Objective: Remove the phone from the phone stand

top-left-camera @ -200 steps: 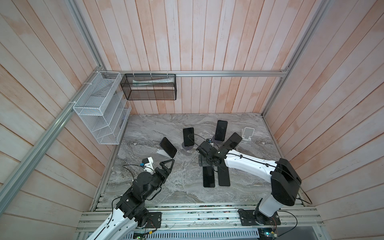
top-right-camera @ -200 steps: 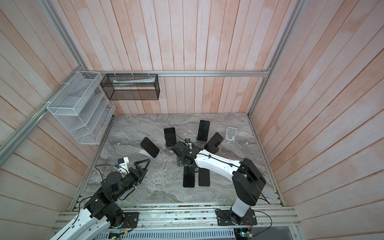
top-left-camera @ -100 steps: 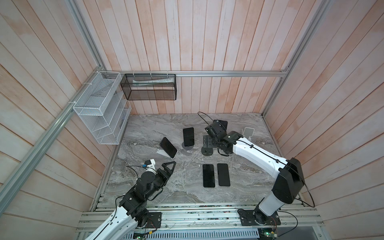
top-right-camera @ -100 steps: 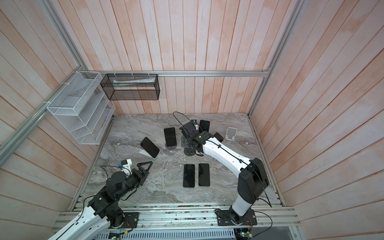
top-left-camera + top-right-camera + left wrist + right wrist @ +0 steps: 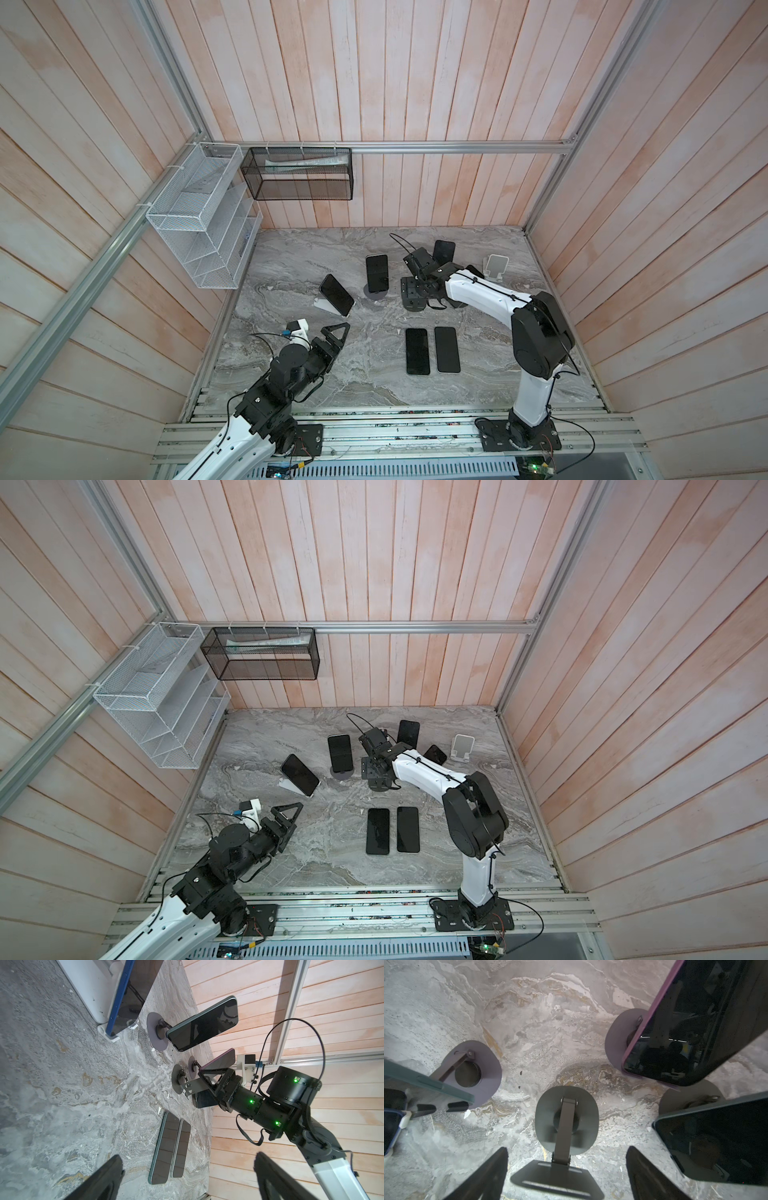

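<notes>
- Two phones (image 5: 417, 351) lie flat on the table (image 5: 316, 374); we count those done.
- Four more sit on stands (image 5: 616, 1043), the purple phone (image 5: 695, 1022) just beside our right gripper (image 5: 566, 1149).
- Both it and our left gripper (image 5: 189, 1156) gape wide, holding nothing.

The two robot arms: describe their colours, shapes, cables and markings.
Both the left arm and the right arm have white tubular links and black joint housings, with thin black cables looped alongside. The left gripper and right gripper are black, with open triangular fingers. A white camera bracket sits at the left wrist. On the right arm's black wrist glow green lights.
</notes>
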`<action>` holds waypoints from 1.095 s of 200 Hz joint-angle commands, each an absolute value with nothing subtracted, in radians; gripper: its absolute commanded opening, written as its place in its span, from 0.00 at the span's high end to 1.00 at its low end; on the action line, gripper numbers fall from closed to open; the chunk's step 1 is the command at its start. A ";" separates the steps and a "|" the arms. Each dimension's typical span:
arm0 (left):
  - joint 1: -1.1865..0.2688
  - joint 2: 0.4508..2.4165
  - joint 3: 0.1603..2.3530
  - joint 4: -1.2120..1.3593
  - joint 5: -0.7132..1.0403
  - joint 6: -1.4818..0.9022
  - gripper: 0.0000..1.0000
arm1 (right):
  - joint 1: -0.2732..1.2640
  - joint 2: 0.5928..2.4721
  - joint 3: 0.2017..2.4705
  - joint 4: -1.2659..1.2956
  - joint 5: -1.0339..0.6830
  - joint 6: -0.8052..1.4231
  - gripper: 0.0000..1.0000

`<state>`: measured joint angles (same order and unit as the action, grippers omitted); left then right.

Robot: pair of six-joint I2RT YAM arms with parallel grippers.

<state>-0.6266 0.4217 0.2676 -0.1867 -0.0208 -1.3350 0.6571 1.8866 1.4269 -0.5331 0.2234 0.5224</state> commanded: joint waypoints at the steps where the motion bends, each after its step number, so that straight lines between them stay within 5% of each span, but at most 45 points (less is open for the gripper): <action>1: -0.621 0.447 0.300 -0.167 -0.032 -1.314 0.00 | 0.647 1.898 1.409 -0.488 0.206 0.519 0.13; 50: -0.621 0.462 0.295 -0.150 -0.043 -1.314 0.00 | 0.649 1.927 1.405 -0.488 0.229 0.540 0.38; 83: -0.621 0.449 0.293 -0.155 -0.056 -1.319 0.00 | 0.652 1.895 1.403 -0.485 0.231 0.522 0.46; 135: -0.621 0.472 0.335 -0.159 -0.062 -1.293 0.00 | 0.643 1.910 1.592 -0.459 0.327 0.400 0.49; 219: -0.621 0.389 0.387 -0.343 -0.168 -1.301 0.00 | 0.643 1.801 1.664 -0.476 0.239 0.378 0.49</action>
